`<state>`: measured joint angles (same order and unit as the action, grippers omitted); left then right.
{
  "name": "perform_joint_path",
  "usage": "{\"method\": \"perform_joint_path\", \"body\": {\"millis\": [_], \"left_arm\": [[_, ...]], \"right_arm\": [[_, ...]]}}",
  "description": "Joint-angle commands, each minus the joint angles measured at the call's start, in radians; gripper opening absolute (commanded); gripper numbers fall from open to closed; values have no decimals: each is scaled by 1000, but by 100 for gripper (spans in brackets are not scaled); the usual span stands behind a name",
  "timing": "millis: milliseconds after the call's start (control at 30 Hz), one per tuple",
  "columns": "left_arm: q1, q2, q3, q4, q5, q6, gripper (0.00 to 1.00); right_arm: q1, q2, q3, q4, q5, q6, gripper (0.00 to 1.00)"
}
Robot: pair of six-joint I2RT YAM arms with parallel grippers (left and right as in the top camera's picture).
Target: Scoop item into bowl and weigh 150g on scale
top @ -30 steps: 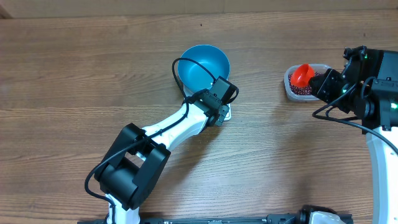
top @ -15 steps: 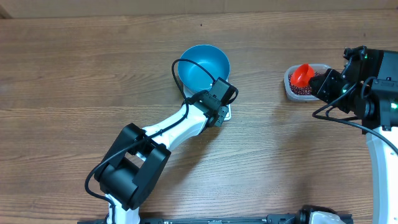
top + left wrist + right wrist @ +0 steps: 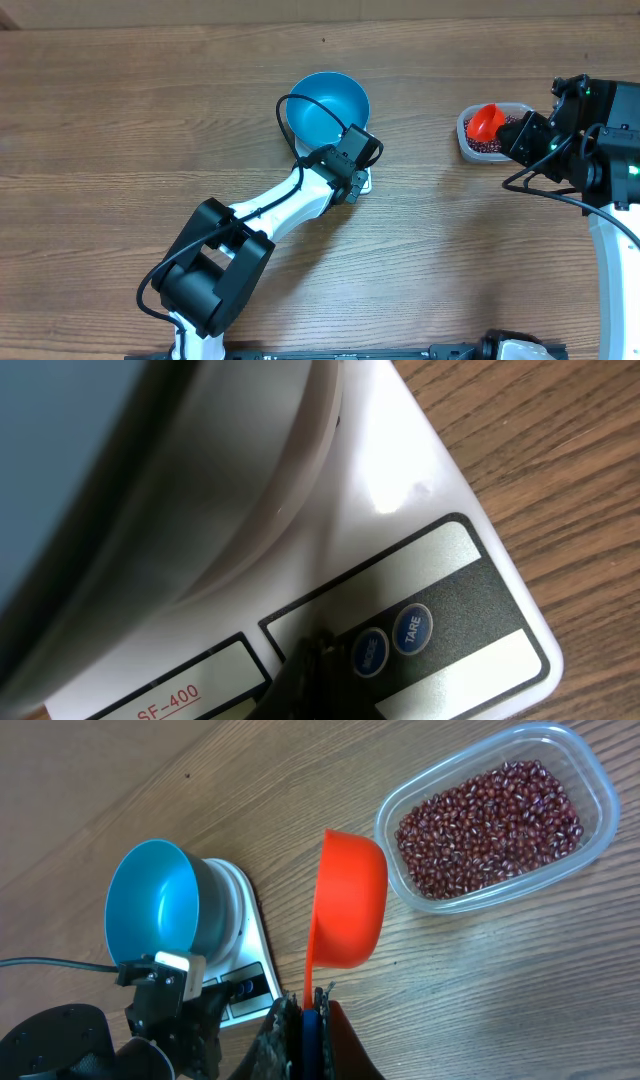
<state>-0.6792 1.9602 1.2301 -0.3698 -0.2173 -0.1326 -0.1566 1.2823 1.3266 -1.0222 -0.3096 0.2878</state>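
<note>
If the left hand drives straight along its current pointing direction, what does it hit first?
The scale. The shut left hand aims down at its button panel, with the tip just left of the MODE button. It looks very close or in contact; depth is unclear.

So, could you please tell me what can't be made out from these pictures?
- Reading on the scale: overhead, the left hand covers it; in the left wrist view, the bottom edge cuts the display off.
- Which button, if any, the left hand touches: in the left wrist view, its tip is dark and blurred.
- Contents of the scoop: the right wrist view shows only its outside; overhead, too small.
</note>
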Motion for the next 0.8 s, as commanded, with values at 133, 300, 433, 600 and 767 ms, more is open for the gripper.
{"method": "perform_joint_path", "body": {"millis": [133,300,433,600,767], "left_arm": [[-2,60,-18,0,35,-17,4],[-2,60,-18,0,34,-17,4],[-2,25,1,-21,29,14,4],[-2,-71,50,-37,27,14,4],[-2,-226,61,-42,28,13,5]], "right_arm": [[-3,-8,29,-2,6,-6,4],[-3,-8,29,-1,6,-5,4],[-3,-8,29,-2,6,-6,4],[-3,-8,29,0,6,-6,4],[-3,-8,29,10,6,-6,4]]}}
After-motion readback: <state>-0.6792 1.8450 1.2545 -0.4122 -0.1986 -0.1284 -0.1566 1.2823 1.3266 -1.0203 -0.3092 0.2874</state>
